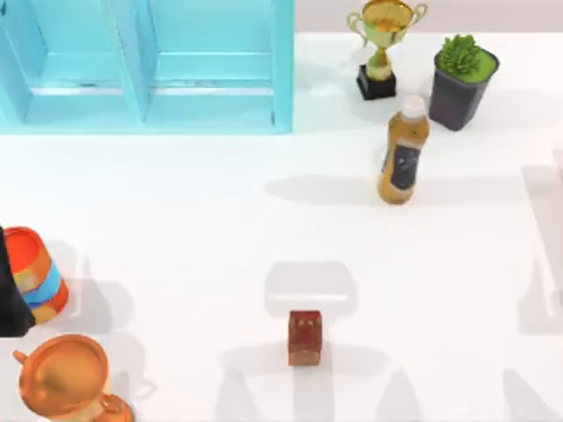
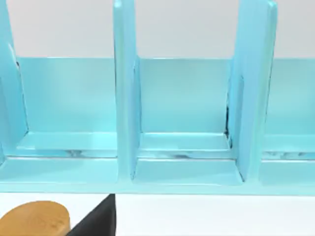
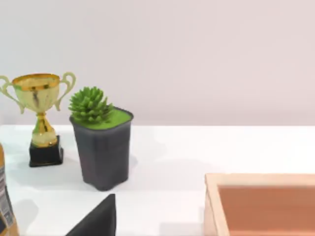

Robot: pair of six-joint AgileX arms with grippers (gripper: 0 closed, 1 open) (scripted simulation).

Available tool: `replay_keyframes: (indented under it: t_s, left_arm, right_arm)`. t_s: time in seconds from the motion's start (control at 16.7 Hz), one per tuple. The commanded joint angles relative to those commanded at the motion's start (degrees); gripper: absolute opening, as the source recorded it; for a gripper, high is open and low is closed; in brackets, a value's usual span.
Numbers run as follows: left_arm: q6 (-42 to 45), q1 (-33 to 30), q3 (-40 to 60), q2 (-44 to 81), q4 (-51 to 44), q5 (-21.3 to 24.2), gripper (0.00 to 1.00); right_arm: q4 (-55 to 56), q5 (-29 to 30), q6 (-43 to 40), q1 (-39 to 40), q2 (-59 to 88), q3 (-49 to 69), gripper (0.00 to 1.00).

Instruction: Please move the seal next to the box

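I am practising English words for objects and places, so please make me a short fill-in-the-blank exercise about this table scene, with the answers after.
1. The seal stands near the table's front edge, and its colour is reddish-____.
2. The gold trophy stands on a small ____ base.
3. The green plant grows in a dark ____.
4. The amber bottle has a ____ cap.

Missing words: brown; black; pot; white

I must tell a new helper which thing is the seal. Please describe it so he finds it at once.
Start at the big blue shelf at the table's far left, then come to the near edge, middle. The seal stands alone there: a small reddish-brown cube, much smaller than the amber bottle or the orange cup.
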Motion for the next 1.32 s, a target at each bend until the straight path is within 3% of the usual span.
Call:
replay_keyframes:
  t_s: [0.24,0.54,0.96,1.32]
  left_arm:
    - [0.0,0.0,0.0,0.0,0.0,0.0,1.0]
    - [0.0,0.0,0.0,0.0,0.0,0.0,1.0]
    - [0.0,0.0,0.0,0.0,0.0,0.0,1.0]
    - [0.0,0.0,0.0,0.0,0.0,0.0,1.0]
  right_arm:
    - [-1.4,0.0,1.5,1.7,1.7,1.7,1.0]
    - [-11.6,0.4,12.0,13.6,16.7,16.4,1.0]
    - [-36.7,1.1,31.8,35.1,59.5,51.2,1.0]
    - [-58.3,0.8,45.0,47.0,93.2,77.9,1.0]
